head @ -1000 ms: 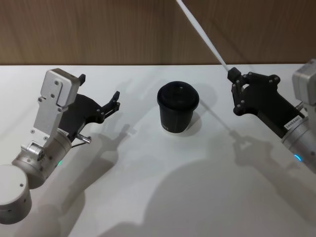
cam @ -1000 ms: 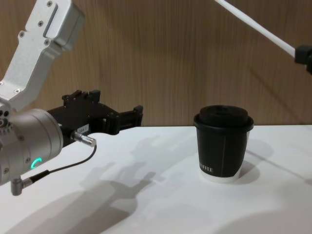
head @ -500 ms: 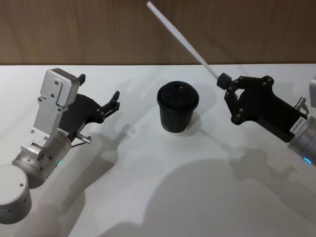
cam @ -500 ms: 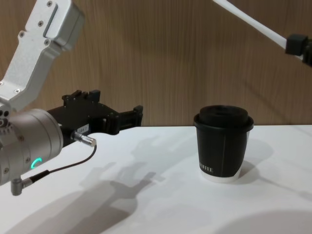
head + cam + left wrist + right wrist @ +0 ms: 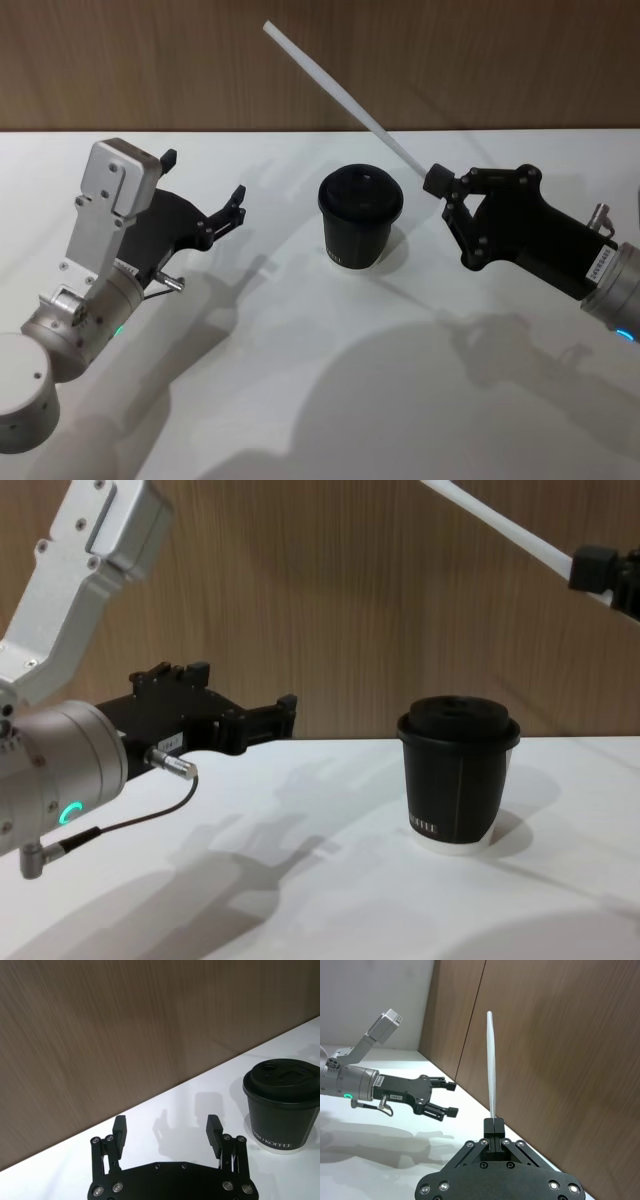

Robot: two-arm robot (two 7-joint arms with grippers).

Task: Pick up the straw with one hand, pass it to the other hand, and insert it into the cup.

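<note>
Shifted leftward since 1 s ago, the blocky black right hand (image 5: 437,181) hangs just right of the small black paper cup (image 5: 360,215) with its domed lid, pinching the thin straight white straw (image 5: 335,85), which slants up-left above the cup. The long black, silver-wristed left hand (image 5: 203,176) hovers spread and empty over the smooth white desk (image 5: 300,350).

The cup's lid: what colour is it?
The lid is black, matching the cup; clearest in the left wrist view.

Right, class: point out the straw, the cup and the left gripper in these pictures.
straw (image 5: 340,95): head view, middle of its white shaft.
cup (image 5: 357,238): head view, front wall below the lid.
left gripper (image 5: 166,1122): left wrist view, midway between its open fingertips.
</note>
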